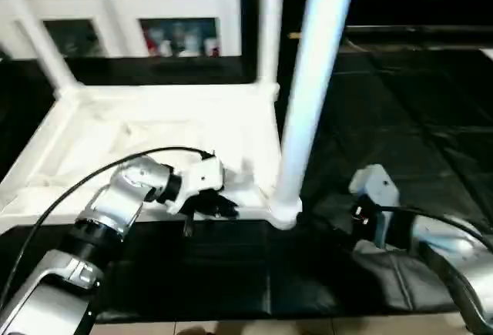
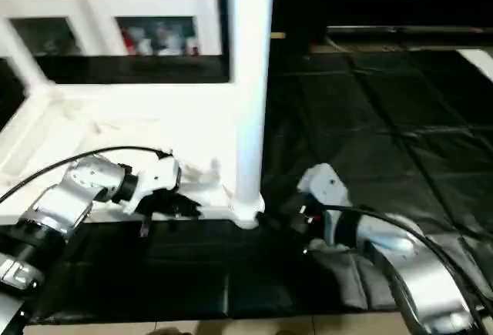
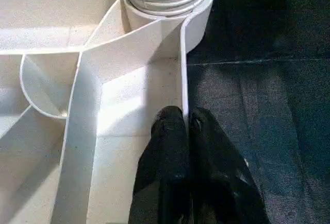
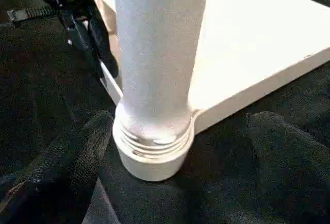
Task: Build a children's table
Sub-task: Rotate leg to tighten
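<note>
My left pincer (image 3: 186, 126) is pinched tight on the thin near wall of the table top (image 1: 154, 131), one black finger on each side. That arm reaches in from the near left, and its wrist is bent to point right along the edge. My right pincer (image 4: 178, 131) is wide open, holding nothing. Its two fingers (image 4: 77, 157) sit on each side of the leg (image 1: 312, 81) at the near right corner, without touching it. That arm comes in low from the near right. The leg stands straight up in its round socket (image 4: 154, 157), with some screw rings showing. The top lies upside down on black matting (image 1: 400, 119). Two more legs (image 1: 35, 31) stand at the far corners. A white cabinet (image 1: 154, 11) is behind.
</note>
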